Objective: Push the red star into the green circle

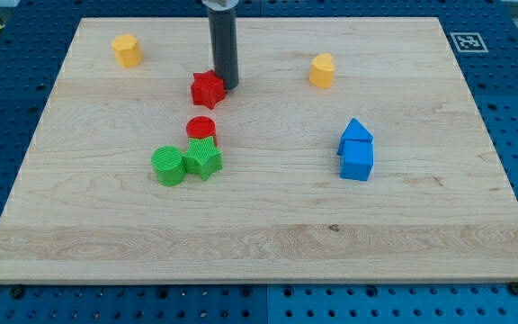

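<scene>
My tip (226,85) sits in the upper middle of the frame, touching the red star (207,89) on its right side (a bare rod, gripping nothing). The green circle (167,166) lies lower, left of centre, against a green star (204,158), a red cylinder (201,129) just above.

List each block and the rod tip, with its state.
Red star: flat, tip touching its right edge.
Red circle: against green star.
Green star: touching green circle.
Green circle: upright.
Two yellow blocks: apart, alone.
Two blue blocks: touching.
My tip: on board.
</scene>
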